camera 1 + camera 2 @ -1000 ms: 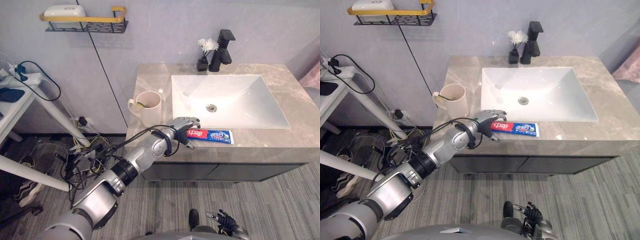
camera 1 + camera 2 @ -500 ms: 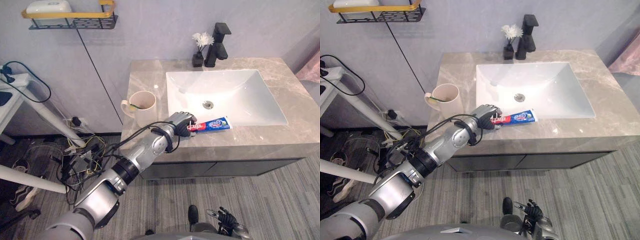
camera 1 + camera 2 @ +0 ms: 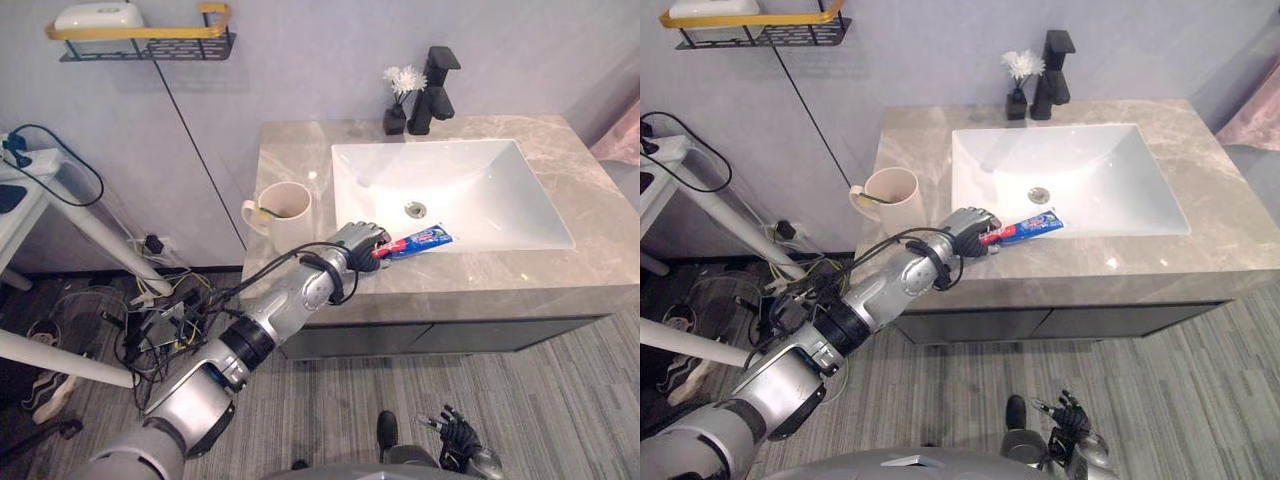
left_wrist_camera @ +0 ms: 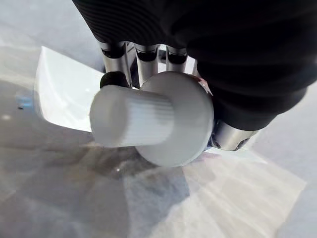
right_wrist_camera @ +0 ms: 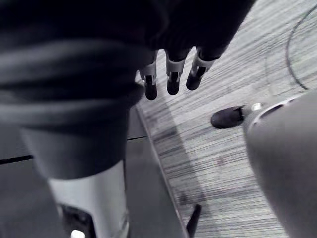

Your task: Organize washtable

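Flat a second ago, the toothpaste tube (image 3: 422, 240) is now lifted at the white rectangular sink's (image 3: 545, 244) front rim, its ribbed cap end clasped by the left hand (image 3: 357, 243); the right hand (image 5: 169, 78) is seen straight-fingered.

My left hand (image 3: 358, 243) curls round the red, white and blue toothpaste tube (image 3: 420, 240) near the front edge of the grey marble washtable (image 3: 300, 160), hiding its cap end from above. From my wrist, the white ribbed cap (image 4: 133, 124) is close and covers the tube behind it. Something yellow-green inside the cream mug (image 3: 285, 213) is too small to tell. A pink thing (image 3: 622, 150) is cut off by the right edge.
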### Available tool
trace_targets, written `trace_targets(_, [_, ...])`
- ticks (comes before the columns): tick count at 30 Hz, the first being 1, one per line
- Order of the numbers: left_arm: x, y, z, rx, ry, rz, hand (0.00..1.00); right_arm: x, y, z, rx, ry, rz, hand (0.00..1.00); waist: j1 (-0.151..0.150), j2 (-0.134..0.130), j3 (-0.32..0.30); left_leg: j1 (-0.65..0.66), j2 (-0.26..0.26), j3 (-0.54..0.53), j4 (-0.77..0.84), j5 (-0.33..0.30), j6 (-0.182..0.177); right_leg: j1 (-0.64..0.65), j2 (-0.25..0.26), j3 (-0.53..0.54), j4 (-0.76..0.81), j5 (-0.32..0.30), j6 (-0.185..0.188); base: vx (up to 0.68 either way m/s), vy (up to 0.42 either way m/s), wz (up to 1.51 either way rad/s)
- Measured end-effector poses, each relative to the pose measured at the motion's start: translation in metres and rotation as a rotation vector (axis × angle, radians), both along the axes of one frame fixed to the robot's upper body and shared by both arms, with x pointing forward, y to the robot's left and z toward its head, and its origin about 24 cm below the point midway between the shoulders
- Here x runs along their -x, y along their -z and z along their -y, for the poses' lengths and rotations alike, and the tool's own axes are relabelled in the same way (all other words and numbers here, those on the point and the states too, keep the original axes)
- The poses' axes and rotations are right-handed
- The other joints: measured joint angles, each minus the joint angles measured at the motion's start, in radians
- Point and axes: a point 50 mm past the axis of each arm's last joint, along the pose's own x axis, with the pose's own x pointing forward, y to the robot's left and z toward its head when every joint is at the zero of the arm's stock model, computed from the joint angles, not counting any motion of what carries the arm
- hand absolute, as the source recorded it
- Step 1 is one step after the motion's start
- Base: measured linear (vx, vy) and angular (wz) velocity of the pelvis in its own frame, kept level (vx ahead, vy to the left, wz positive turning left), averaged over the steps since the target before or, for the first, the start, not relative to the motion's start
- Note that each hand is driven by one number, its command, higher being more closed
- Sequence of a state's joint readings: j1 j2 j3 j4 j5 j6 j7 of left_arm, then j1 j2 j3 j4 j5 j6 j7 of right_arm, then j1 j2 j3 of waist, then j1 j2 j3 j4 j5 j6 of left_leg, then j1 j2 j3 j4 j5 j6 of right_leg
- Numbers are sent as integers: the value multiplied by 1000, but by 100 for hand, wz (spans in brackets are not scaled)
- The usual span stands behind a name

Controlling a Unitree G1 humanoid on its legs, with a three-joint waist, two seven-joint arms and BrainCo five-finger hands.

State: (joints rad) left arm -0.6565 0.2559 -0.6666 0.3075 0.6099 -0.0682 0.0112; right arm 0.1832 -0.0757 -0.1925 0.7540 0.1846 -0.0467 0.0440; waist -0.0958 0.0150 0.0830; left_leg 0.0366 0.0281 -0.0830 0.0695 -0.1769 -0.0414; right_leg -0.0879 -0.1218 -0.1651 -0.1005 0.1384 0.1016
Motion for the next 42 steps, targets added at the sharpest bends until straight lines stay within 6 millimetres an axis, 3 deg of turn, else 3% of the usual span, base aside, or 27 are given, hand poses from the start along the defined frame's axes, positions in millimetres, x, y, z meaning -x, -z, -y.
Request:
trace_targets(2, [5,-8,4,25,26,29,100,-2,-13,1,3,22,92,0,1,0,0,3,0,10,0,0,0,-1,2,15,0,0,-1,18,5,-14])
trace_targets(7, [23,-50,13,143,114,171,100,-9,-59,11,-10,42,367,0,0,-4,-3,6,-7,52,1,0,0,-20,2,57,7,11,-3,5,15,-25])
trace_targets(12, [50,-95,-4,312,148,346,100,-30,-135,36,-53,147,809,0,-1,-4,-8,7,-7,80,19,-2,4,-21,12,74,8,26,-7,-57,7,-13])
trace_targets(13, [54,-98,-8,332,151,365,100,-33,-145,40,-61,170,871,0,1,-4,-8,5,-7,82,22,-3,5,-23,13,74,7,27,-9,-95,-14,-3])
trace_targets(15, [72,-106,-15,399,185,407,100,-39,-184,47,-74,224,1101,0,19,-4,-11,0,-4,90,33,-5,7,-24,17,74,4,30,-12,-110,-19,-8])
trace_targets(19, [96,-113,-17,478,271,438,100,-53,-229,31,-158,165,1349,0,41,-2,-44,-30,2,91,50,-14,7,-34,20,68,1,25,-10,-96,-15,1])
trace_targets(22, [105,-119,-16,527,327,455,100,-73,-256,-8,-343,33,1490,0,54,0,-78,-32,5,72,50,-10,1,-26,15,51,3,26,-14,-32,-8,14])
trace_targets(27, [105,-121,-17,561,319,467,100,-97,-282,-68,-632,-180,1554,0,85,-5,-93,-36,3,47,60,-6,-2,-13,13,27,3,29,-19,-21,-1,15])
trace_targets(33, [94,-106,-16,574,256,402,100,-107,-310,-114,-898,-335,1589,0,105,-19,-121,-46,-6,-13,66,9,-3,6,2,-27,7,31,-21,27,-6,30])
trace_targets(42, [83,-93,-14,565,199,353,100,-111,-312,-122,-999,-330,1544,0,107,-39,-135,-51,-14,-53,70,14,-1,28,-7,-69,7,26,-25,-15,4,15])
